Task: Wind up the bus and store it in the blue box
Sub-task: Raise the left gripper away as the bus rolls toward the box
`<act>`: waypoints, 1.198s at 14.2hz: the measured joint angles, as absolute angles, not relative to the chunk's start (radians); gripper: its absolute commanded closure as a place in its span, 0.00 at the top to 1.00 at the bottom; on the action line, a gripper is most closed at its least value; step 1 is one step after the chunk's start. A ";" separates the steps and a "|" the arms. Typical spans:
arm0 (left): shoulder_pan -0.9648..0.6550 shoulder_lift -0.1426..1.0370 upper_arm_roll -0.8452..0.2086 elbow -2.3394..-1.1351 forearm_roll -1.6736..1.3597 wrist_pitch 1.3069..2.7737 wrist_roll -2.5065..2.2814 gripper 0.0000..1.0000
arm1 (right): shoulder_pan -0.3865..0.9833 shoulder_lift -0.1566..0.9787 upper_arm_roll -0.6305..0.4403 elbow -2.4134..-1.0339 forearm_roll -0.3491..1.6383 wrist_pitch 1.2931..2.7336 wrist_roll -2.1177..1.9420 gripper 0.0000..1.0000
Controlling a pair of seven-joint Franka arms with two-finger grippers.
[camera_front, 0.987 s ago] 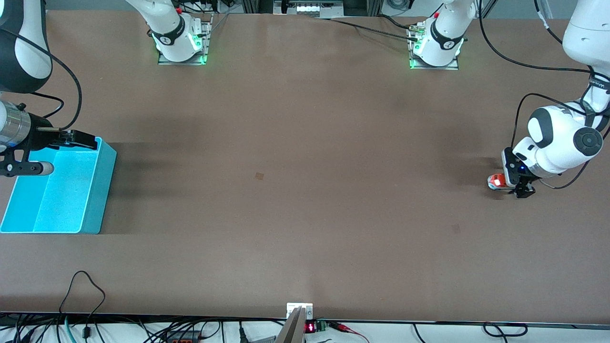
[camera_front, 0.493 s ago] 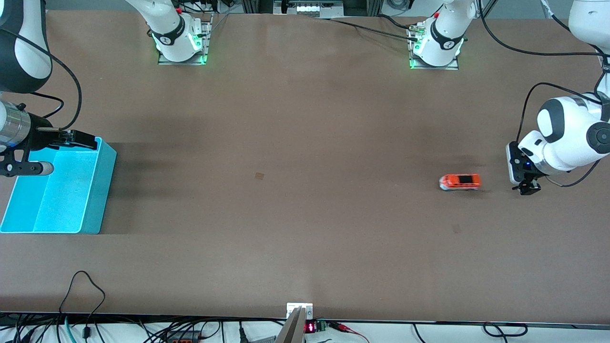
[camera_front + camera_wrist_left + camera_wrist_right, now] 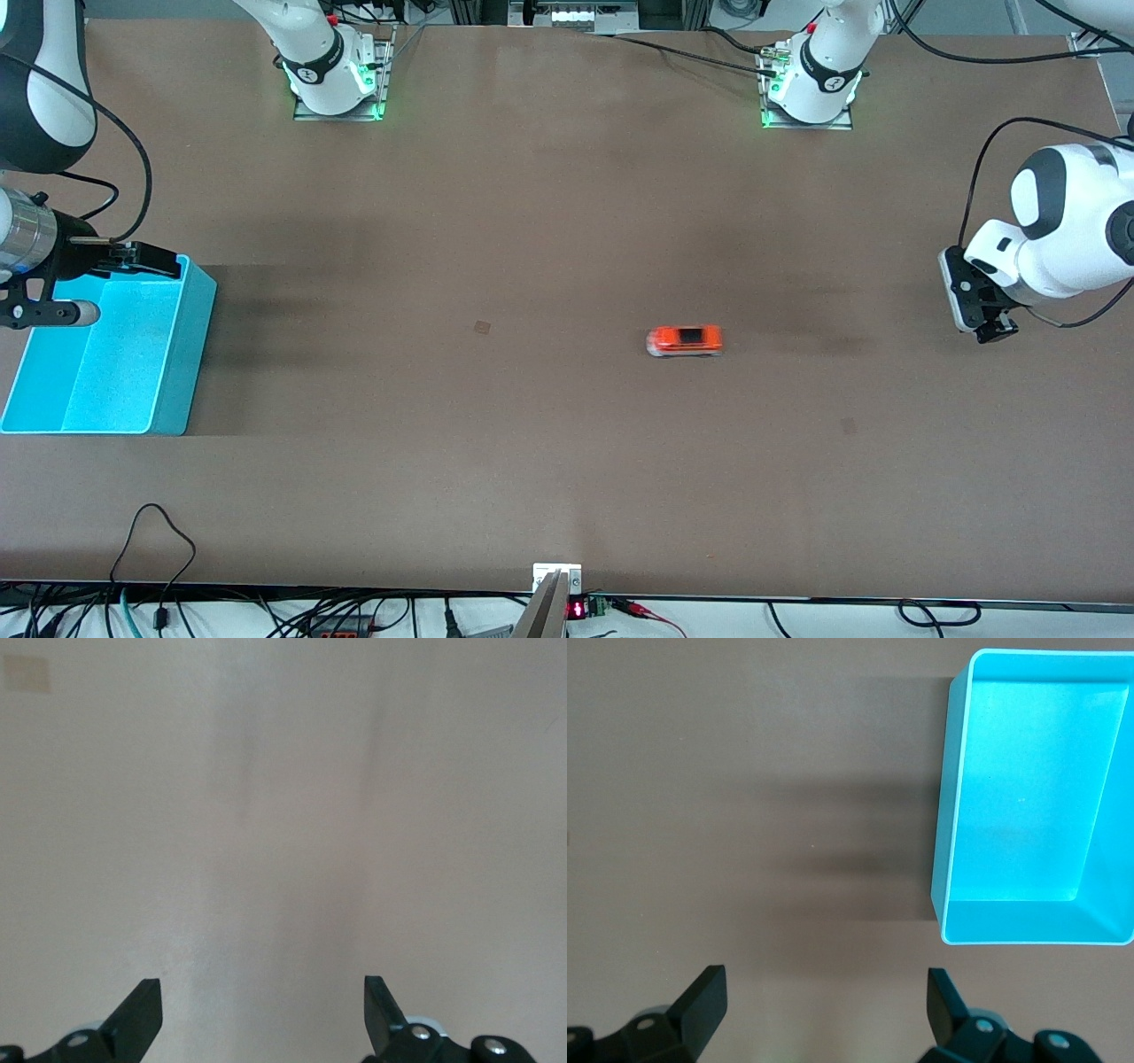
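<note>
While both end effectors gape, blue box bare inside, bus mid-table, well apart.

Pretty clearly a robotics lab. Two arm bases are bolted onto a big brown counter. Loose cables and electronics hang off its edge.

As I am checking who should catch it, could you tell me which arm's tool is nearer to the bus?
Left. The left tool hangs toward its own table end, well apart from the bus; the right tool, over the blue box, is much farther off.
</note>
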State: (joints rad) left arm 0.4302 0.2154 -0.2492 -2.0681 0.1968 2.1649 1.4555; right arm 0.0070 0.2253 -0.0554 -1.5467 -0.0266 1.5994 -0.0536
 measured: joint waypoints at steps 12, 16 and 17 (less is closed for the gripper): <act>0.430 0.173 -0.364 -1.923 0.197 1.840 1.219 1.00 | 0.007 0.227 -0.055 -1.547 -0.026 1.598 -0.054 1.00; 0.430 0.149 -0.430 -1.913 0.196 1.768 1.092 1.00 | 0.007 0.227 -0.055 -1.547 -0.026 1.598 -0.054 1.00; 0.430 0.130 -0.456 -1.910 0.190 1.743 1.032 1.00 | 0.007 0.227 -0.055 -1.547 -0.026 1.598 -0.054 1.00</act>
State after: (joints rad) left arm 0.4300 0.1300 -0.4557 -1.9102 0.1895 1.7429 1.0320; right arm 0.0066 0.2273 -0.0554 -1.5467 -0.0257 1.5983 -0.0537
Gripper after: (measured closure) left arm 0.000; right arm 0.000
